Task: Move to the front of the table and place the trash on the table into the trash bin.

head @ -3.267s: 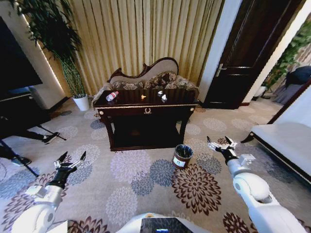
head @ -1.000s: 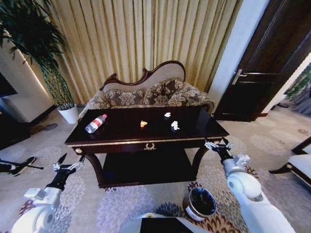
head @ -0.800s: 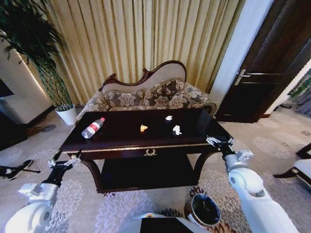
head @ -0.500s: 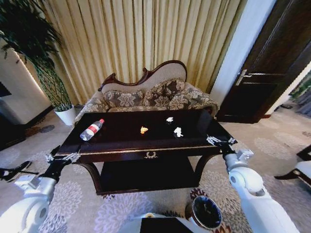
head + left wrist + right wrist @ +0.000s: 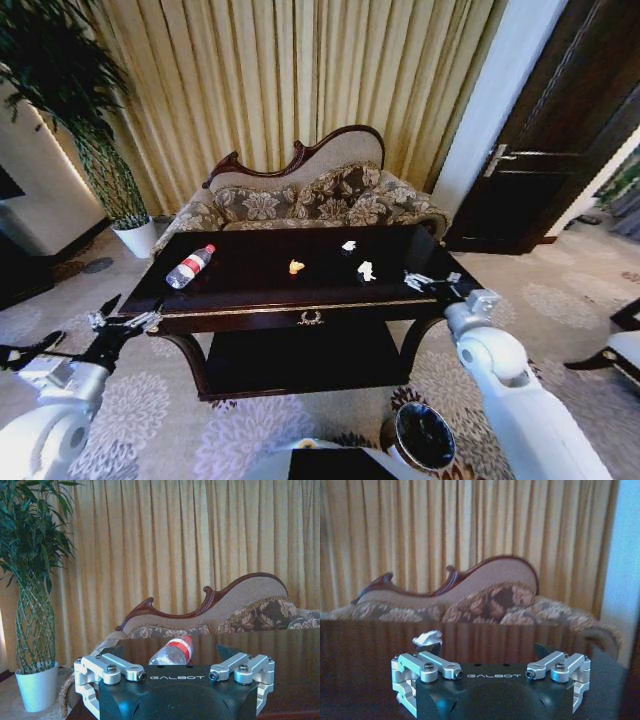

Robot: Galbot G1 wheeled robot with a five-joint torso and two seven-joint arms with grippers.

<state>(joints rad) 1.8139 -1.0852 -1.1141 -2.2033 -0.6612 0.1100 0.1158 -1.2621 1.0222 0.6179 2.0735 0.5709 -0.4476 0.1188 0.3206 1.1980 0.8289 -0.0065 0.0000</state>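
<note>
Head view: the gold pleated curtain (image 5: 300, 90) fills the back wall, with a dark wooden door (image 5: 560, 130) to its right and a tall green plant (image 5: 70, 100) in a white pot (image 5: 140, 237) to its left. In front of the curtain stands the floral carved-back sofa (image 5: 310, 195), and just before it the long dark glossy table (image 5: 250, 285) with gold edge trim and a gold emblem on its front. The floor is a carpet (image 5: 150, 410) with a flower pattern.

The round dark trash bin (image 5: 425, 437) stands on the carpet near the table's right front leg, close beside the right arm.

On the table top the clear plastic bottle (image 5: 190, 266) with a red cap and red-white label lies on its side towards the left end. The orange scrap (image 5: 295, 267) lies near the middle. Two white crumpled scraps (image 5: 365, 270) lie to its right, one nearer the sofa and one nearer the front edge, apart from each other.

The right gripper (image 5: 432, 282) hovers over the right front part of the table, near the closer white scrap, its fingers spread and holding nothing. The left gripper (image 5: 122, 322) is off the table's left front corner, a little above the height of the edge, fingers spread apart and empty.

In the left wrist view the bottle (image 5: 172, 652) lies just ahead of the left gripper (image 5: 175, 672). In the right wrist view a white scrap (image 5: 426, 638) lies ahead of the right gripper (image 5: 492, 675).
</note>
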